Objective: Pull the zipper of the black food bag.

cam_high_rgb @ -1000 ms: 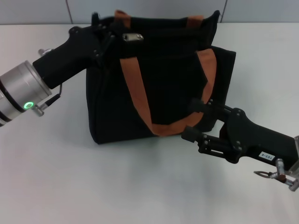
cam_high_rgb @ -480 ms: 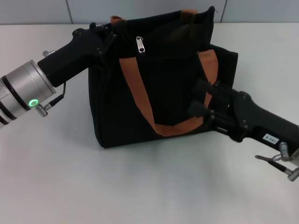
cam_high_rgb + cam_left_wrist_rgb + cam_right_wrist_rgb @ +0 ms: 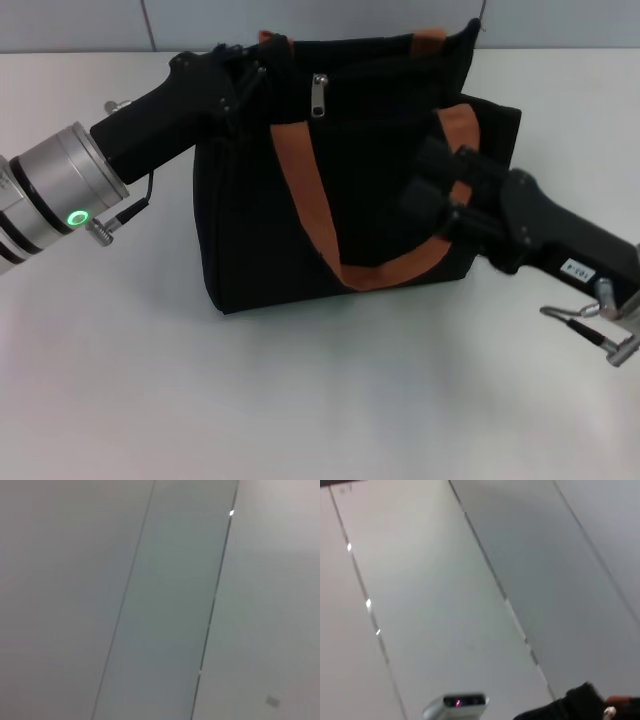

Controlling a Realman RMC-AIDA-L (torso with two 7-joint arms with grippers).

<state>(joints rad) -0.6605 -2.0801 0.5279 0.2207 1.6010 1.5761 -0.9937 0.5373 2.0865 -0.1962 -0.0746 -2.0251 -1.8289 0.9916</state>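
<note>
The black food bag [image 3: 350, 220] stands in the middle of the white table, its orange-brown strap [image 3: 300, 190] looping down the front. The silver zipper pull [image 3: 319, 95] hangs at the bag's top edge, left of centre. My left gripper [image 3: 250, 78] is at the bag's top left corner, shut on the fabric edge, a short way left of the pull. My right gripper [image 3: 432, 182] is open and empty against the bag's right front, beside the right strap, well below and right of the pull. The left wrist view shows neither the bag nor the zipper.
The white table [image 3: 300, 400] spreads in front of the bag and to both sides. A grey panelled wall [image 3: 80, 25] runs behind it. The right wrist view shows wall panels and a small grey device [image 3: 455, 706].
The bag and my left gripper have shifted right. The zipper pull, which lay flat, now hangs down. My right gripper has risen a little at the bag's right front.
</note>
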